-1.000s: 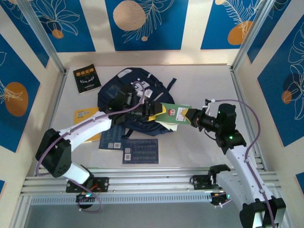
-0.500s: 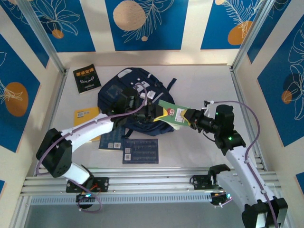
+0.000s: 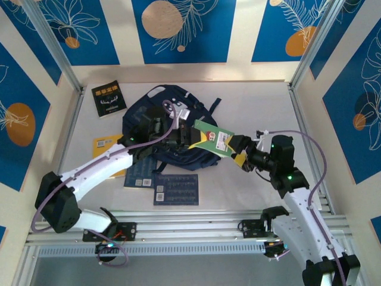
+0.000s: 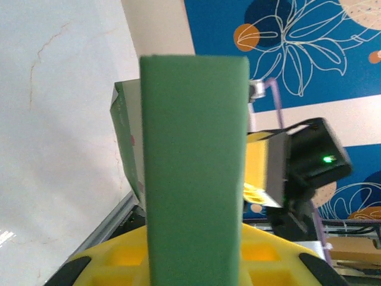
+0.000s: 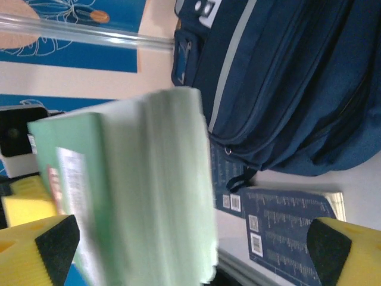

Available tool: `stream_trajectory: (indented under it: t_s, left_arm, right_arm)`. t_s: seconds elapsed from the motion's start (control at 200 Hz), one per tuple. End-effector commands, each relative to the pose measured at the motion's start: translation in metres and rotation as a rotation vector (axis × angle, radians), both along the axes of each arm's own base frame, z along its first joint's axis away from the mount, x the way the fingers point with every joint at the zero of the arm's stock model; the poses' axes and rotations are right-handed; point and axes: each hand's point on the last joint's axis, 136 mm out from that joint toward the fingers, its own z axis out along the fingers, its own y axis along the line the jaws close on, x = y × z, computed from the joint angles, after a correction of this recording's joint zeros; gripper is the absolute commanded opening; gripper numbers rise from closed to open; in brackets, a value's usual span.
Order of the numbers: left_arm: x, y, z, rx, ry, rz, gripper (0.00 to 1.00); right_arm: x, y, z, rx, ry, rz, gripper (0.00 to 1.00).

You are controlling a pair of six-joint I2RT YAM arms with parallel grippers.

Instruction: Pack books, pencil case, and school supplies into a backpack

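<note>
**Aloft over the backpack: green booklet in the left gripper's pinch**

Both arms reach inward and meet above the middle of the table. The left arm stretches from its base up and to the right, its wrist over the backpack. The right arm bends at the elbow and points left toward it.

The navy backpack lies flat on the table with its pale stripe and zips showing in the right wrist view; what it holds cannot be made out. A black book lies beyond it to the left, a yellow-orange book partly under the left arm, and two dark blue books just in front of it.

The left gripper is clamped on the booklet's near end, the booklet standing up between its yellow fingers. The right gripper is spread wide, the booklet's other end between its fingertips.
</note>
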Motion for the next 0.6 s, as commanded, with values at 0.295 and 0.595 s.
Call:
stream_trajectory:
  t_s: [0.295,0.595]
  left_arm:
    - [-0.008,0.004,0.055,-0.14,-0.063,0.02,0.0]
    - [-0.012,-0.001,0.062,-0.164,-0.056,0.004,0.0]
  right_arm:
    - [0.001,0.025,0.04,0.275,-0.045,0.075,0.99]
    - [-0.004,0.041,0.061,0.319,-0.095,0.114,1.0]
